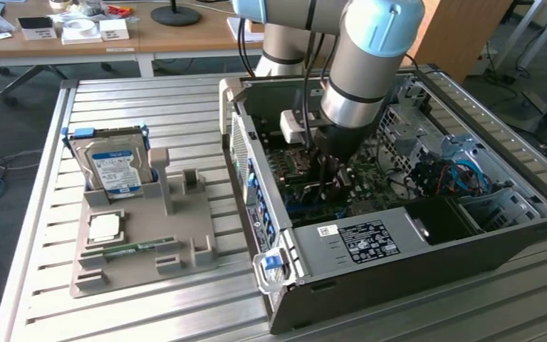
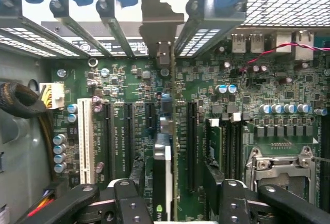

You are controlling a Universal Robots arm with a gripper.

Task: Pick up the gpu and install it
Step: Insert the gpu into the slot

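Observation:
The gpu (image 2: 162, 177) stands on edge on the green motherboard (image 2: 129, 85), in line with the expansion slots. Its metal bracket (image 2: 161, 15) reaches up to the case's rear slot openings. My gripper (image 2: 175, 176) straddles the card with its jaws open. One black finger (image 2: 137, 180) and the other (image 2: 213, 178) each stand off the card with a gap showing. In the exterior view the gripper (image 1: 329, 187) reaches down inside the open computer case (image 1: 397, 249), over the motherboard.
On the table at the exterior view's left, a grey holder (image 1: 140, 274) carries a silver hard drive (image 1: 112, 167), a processor chip (image 1: 105, 226) and a green memory stick (image 1: 126, 249). Around the card are a white slot (image 2: 85, 136), the processor socket (image 2: 281, 165) and a sleeved cable bundle (image 2: 20, 100).

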